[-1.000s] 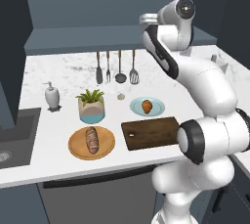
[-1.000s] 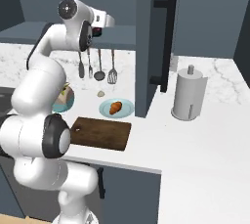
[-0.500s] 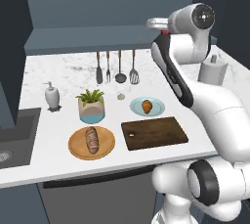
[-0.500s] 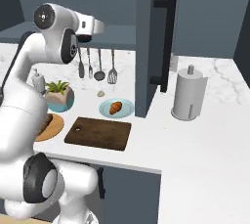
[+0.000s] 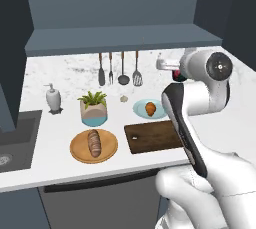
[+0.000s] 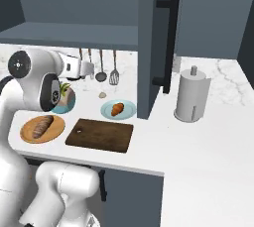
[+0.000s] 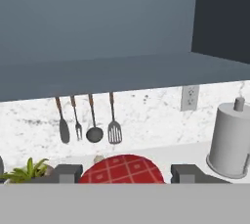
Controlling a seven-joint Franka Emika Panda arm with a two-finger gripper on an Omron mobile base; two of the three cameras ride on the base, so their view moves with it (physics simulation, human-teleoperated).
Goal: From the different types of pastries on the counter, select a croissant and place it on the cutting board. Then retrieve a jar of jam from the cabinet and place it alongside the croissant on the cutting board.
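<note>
Gripper (image 7: 126, 175) holds level at roughly the height of the hanging utensils (image 5: 120, 68), under the cabinet (image 5: 125, 38) shelf, with a round red chequered surface between its two fingertips (image 7: 68, 173). This is judged to be the jar of jam (image 7: 122, 168), and the fingers appear clamped on it from both sides. In the left base view the jar shows as a dark-red patch at the hand (image 5: 175, 76), well above the counter (image 5: 60, 73). The cutting board (image 5: 152, 137) lies flat near the front edge of the counter, below the gripper and nearer the robot base, and nothing lies on it. Its long axis runs left to right, parallel to the counter edge. The croissant (image 5: 150, 108) rests on a light blue plate (image 5: 140, 109) just behind the board's rear edge, not on the board itself. The dark ridged loaf (image 5: 93, 143) sits on a round tan plate (image 5: 77, 150) to the left of the board. The coming move therefore turns on a descent with a pull toward the base. Because the croissant step is not yet done, the placement should leave free length on the board beside the jar.
</note>
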